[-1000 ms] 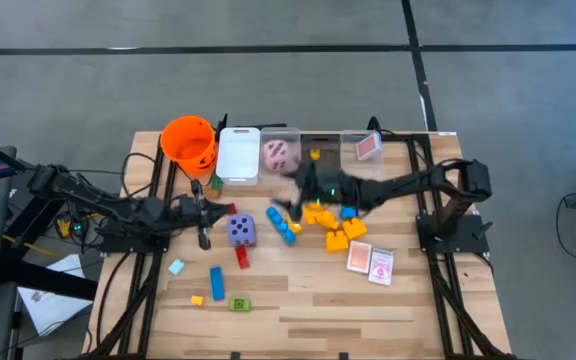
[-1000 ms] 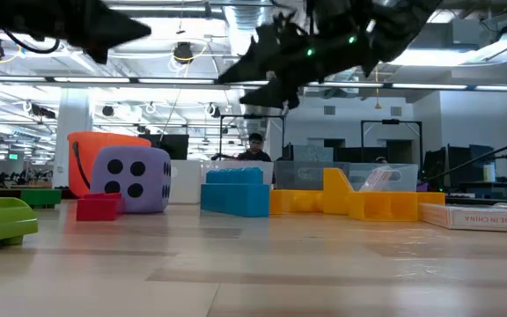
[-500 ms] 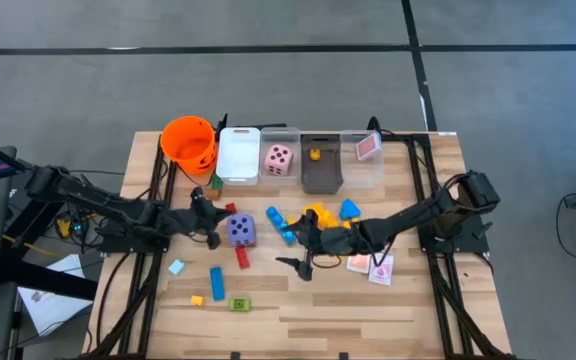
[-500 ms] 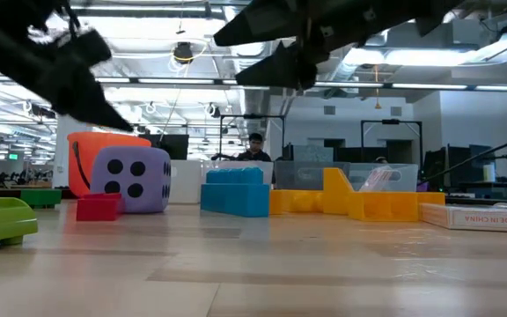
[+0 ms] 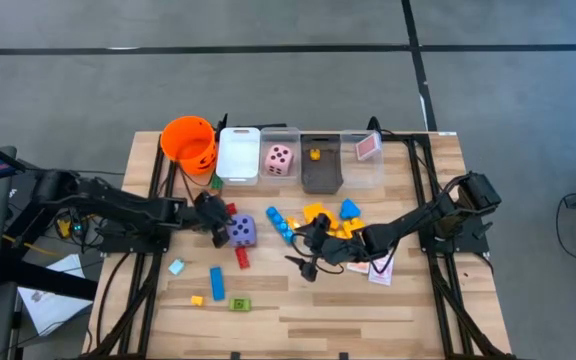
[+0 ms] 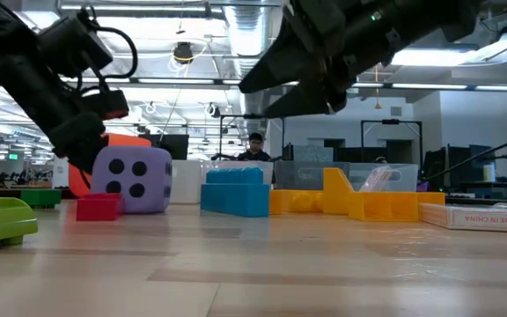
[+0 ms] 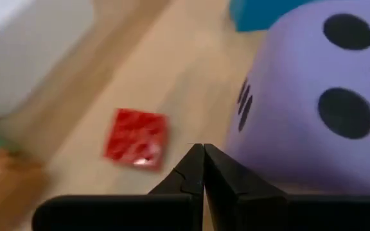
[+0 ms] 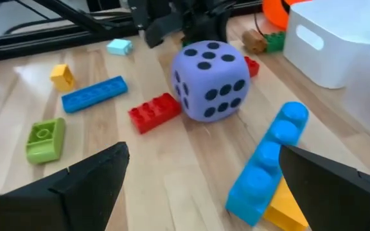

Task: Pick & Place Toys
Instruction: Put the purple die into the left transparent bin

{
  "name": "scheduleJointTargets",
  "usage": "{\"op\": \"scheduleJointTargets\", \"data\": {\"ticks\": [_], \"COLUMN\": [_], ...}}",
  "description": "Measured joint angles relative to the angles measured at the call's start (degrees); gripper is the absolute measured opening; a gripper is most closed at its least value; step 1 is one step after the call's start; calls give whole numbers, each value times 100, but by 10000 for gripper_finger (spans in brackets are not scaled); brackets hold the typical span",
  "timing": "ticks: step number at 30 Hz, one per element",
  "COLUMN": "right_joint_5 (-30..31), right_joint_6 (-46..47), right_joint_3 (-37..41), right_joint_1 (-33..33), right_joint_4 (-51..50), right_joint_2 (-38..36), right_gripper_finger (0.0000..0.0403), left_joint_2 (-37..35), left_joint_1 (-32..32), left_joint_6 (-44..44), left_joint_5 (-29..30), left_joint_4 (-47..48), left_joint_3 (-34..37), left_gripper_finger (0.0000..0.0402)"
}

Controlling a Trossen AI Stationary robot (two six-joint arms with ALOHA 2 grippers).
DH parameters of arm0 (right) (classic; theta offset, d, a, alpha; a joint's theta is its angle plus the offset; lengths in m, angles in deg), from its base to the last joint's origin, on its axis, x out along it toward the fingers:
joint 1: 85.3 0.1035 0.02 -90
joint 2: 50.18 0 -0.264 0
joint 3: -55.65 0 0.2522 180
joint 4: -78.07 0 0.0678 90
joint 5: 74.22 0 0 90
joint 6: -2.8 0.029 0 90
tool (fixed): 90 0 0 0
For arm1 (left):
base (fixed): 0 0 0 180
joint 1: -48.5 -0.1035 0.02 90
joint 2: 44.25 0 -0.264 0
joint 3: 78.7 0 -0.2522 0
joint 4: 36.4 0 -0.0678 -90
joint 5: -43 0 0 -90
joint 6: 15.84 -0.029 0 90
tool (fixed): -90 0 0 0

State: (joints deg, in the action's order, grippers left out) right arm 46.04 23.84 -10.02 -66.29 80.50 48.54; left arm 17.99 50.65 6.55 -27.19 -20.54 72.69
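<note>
The dotted die (image 5: 241,231) is flanked by the left gripper (image 5: 218,231) at left and stacked blocks (image 5: 283,225) at right.

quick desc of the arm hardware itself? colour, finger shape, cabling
Both arms are matte black, slim jointed links on black frame mounts at the table's sides. The left gripper has thin flat black fingers tapering to points. The right gripper has broad wedge-shaped black fingers. Black cables loop along the left arm; a small green light shows on the right arm.
</note>
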Motion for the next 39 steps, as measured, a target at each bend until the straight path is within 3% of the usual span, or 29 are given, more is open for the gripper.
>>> {"op": "scheduleJointTargets", "data": {"ticks": [14, 25, 33, 39], "right_joint_5": [-200, -360, -503, -660], "right_joint_6": [-384, -656, -754, -754], "right_joint_3": [82, 976, 1256, 1259], "right_joint_1": [11, -112, -359, -322], "right_joint_4": [-95, 1491, 1694, 1890], "right_joint_2": [0, 1, 0, 0], "right_gripper_finger": [396, 396, 396, 396], "left_joint_2": [1508, 1884, 1882, 1882], "left_joint_1": [381, 433, 430, 184], "left_joint_6": [-714, -752, -1624, -2260], "left_joint_5": [-1146, -1101, -1427, -1082], "left_joint_4": [-2923, -3548, -4114, -4119], "left_joint_3": [-2, 0, -2, -2], "left_gripper_finger": [0, 0, 0, 0]}}
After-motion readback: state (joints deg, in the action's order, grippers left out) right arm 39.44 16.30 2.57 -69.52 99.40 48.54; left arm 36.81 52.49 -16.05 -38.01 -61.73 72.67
